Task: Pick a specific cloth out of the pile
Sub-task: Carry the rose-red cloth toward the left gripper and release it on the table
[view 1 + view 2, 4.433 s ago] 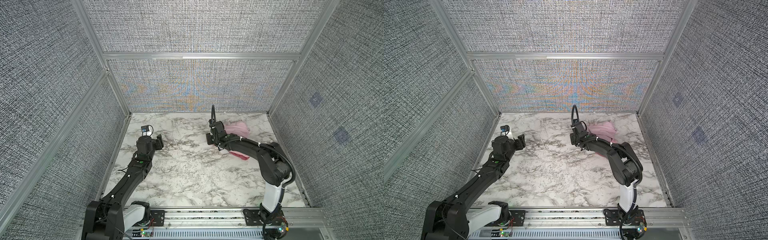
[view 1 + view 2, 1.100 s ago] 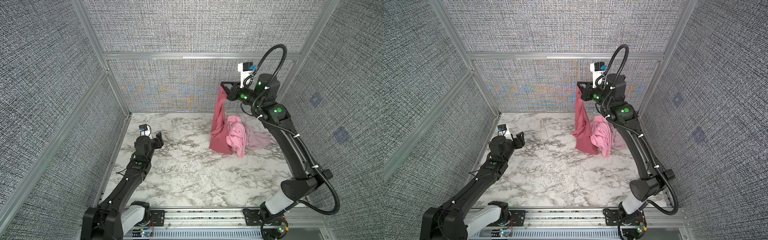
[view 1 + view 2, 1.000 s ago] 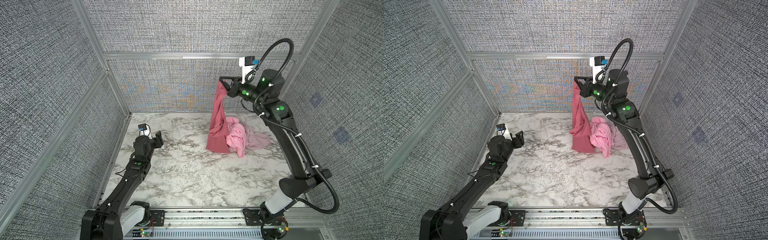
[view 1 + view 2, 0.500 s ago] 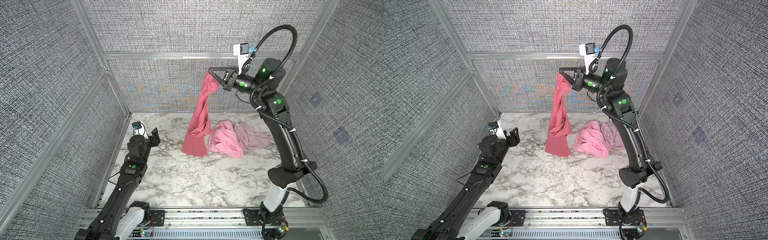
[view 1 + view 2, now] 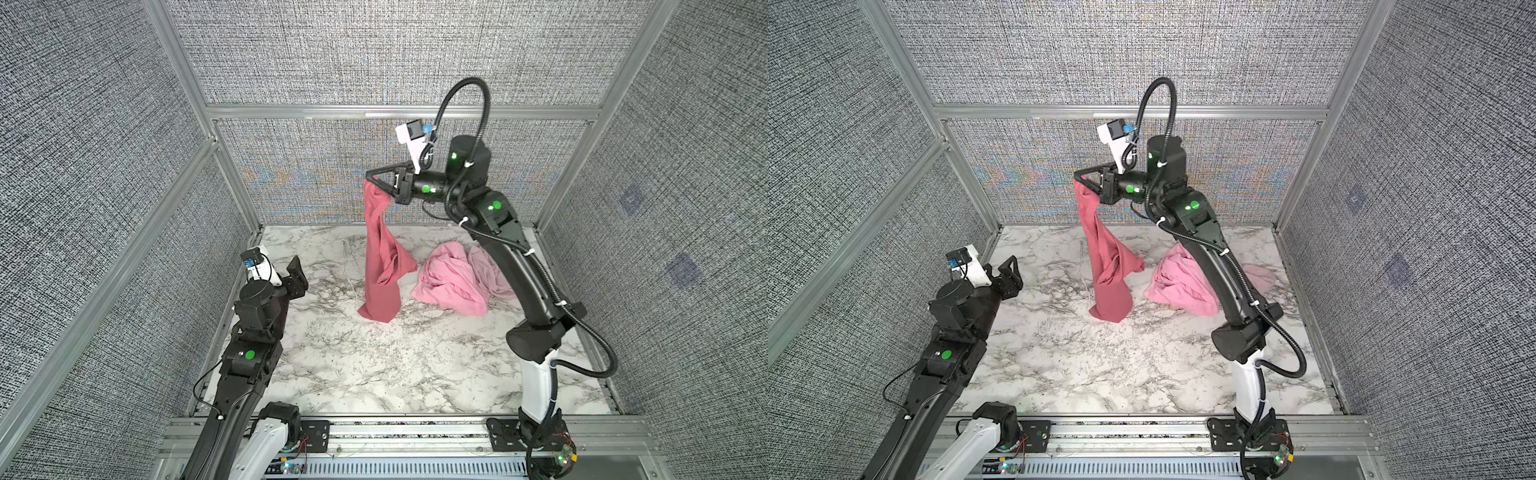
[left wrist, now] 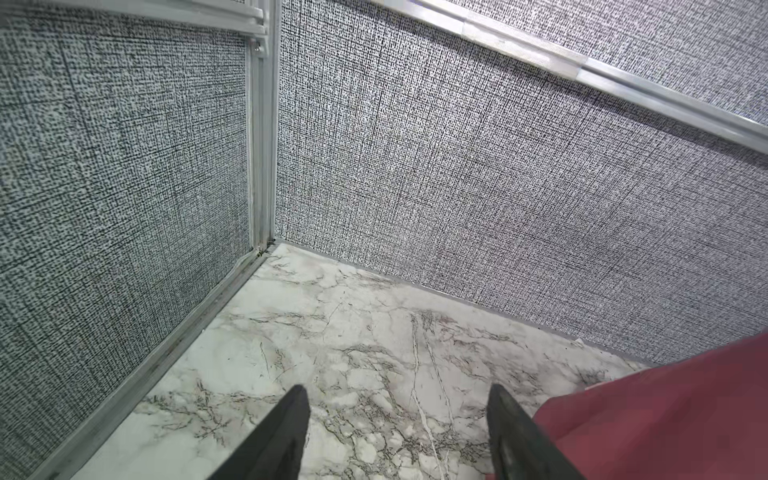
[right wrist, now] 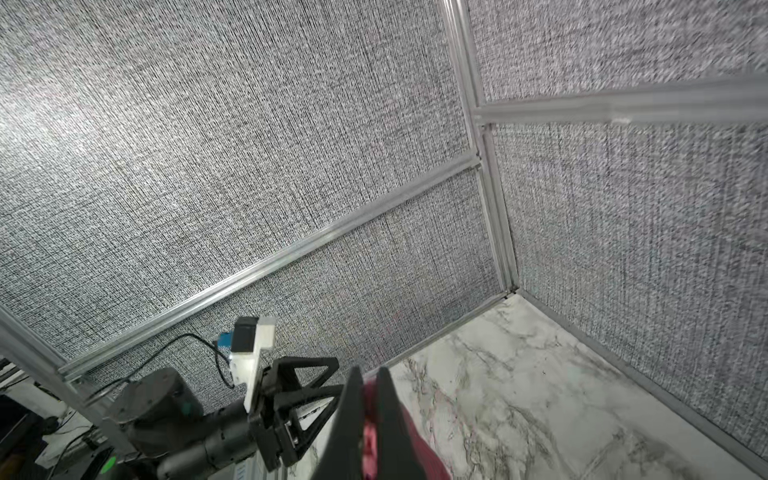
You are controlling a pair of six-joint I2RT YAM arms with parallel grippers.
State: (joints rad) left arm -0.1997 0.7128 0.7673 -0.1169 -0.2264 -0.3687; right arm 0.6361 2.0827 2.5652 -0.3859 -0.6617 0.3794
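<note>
The cloth (image 5: 384,257) (image 5: 1106,266), dark rose-red, hangs as a long strip from my right gripper (image 5: 371,183) (image 5: 1079,178), which is shut on its top edge high above the marble floor. Its lower end rests folded on the floor, apart from the pile (image 5: 455,280) (image 5: 1177,282) of bright pink and pale mauve cloths at the back right. In the right wrist view the gripper (image 7: 370,374) pinches the cloth (image 7: 415,444) between its fingers. My left gripper (image 5: 297,270) (image 5: 1011,270) (image 6: 397,395) stands open and empty at the left, with the cloth (image 6: 665,407) beside one finger.
Grey fabric walls with aluminium rails enclose the marble floor (image 5: 374,365) on three sides. The right arm's upright links (image 5: 528,291) stand in front of part of the pile. A metal base rail (image 5: 395,432) runs along the front edge.
My right gripper has carried the cloth up and leftward, pulling it free of the pile. The left arm has drawn back and turned slightly toward the hanging cloth.
</note>
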